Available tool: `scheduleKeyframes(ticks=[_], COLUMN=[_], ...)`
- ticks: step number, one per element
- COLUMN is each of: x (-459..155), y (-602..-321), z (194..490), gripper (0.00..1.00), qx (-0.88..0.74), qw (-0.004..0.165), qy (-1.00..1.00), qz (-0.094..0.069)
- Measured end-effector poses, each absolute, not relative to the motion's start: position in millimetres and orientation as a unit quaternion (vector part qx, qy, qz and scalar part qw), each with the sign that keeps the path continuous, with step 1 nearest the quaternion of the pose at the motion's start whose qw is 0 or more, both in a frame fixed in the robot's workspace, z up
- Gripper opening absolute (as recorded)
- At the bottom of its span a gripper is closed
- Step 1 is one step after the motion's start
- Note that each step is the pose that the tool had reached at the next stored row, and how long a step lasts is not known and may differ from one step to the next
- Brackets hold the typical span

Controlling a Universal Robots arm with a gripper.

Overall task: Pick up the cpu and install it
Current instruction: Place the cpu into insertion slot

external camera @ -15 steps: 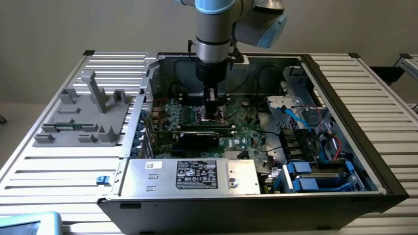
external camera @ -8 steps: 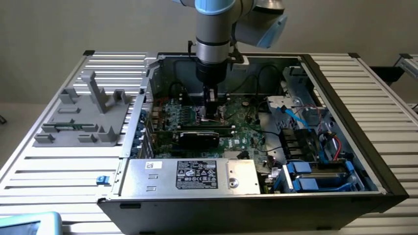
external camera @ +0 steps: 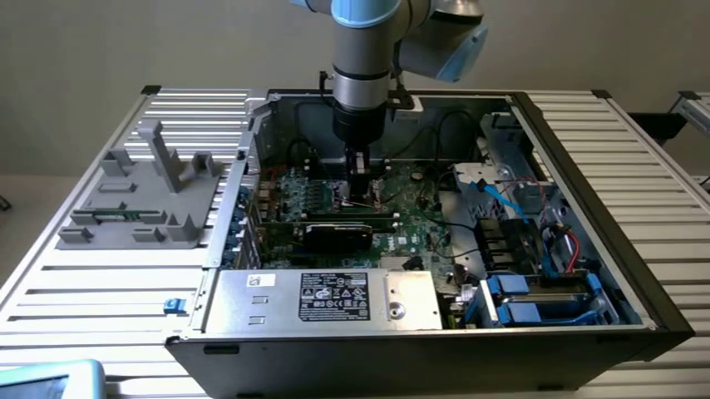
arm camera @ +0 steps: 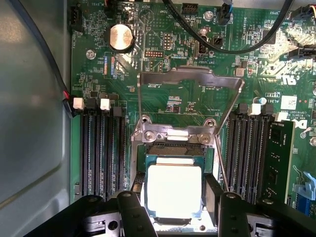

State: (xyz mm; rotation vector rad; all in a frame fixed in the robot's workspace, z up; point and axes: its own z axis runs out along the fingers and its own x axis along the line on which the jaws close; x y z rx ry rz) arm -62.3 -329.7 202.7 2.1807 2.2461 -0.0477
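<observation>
The cpu (arm camera: pixel 174 190), a small square chip with a pale metal top, sits level between my two dark fingers (arm camera: pixel 134 210), directly over the socket (arm camera: pixel 170 148) on the green motherboard (arm camera: pixel 163 59). My gripper (arm camera: pixel 175 210) is shut on the cpu, one finger against each of two opposite sides. The socket's metal load frame (arm camera: pixel 190 81) is swung up and open behind it. I cannot tell whether the chip rests in the socket or hovers just above it. In the exterior view the gripper (external camera: pixel 361 193) reaches straight down into the open computer case (external camera: pixel 577 208).
Memory slots (arm camera: pixel 101 148) flank the socket, with a fitted memory stick (arm camera: pixel 277 158) on one side. Black cables (arm camera: pixel 222 47) arch over the board near a coin battery (arm camera: pixel 121 37). A grey tray with posts (external camera: pixel 150 195) stands at the exterior view's left. A power supply (external camera: pixel 332 298) fills the case's front.
</observation>
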Motion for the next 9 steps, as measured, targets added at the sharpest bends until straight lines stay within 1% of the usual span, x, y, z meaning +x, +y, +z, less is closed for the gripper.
scheduleKeyframes(ticks=[9], x=[-61.5], y=[-331.4], z=[200.9], gripper=[0.56], qx=[0.698], qw=[0.005], qy=[0.716], qz=[-0.015])
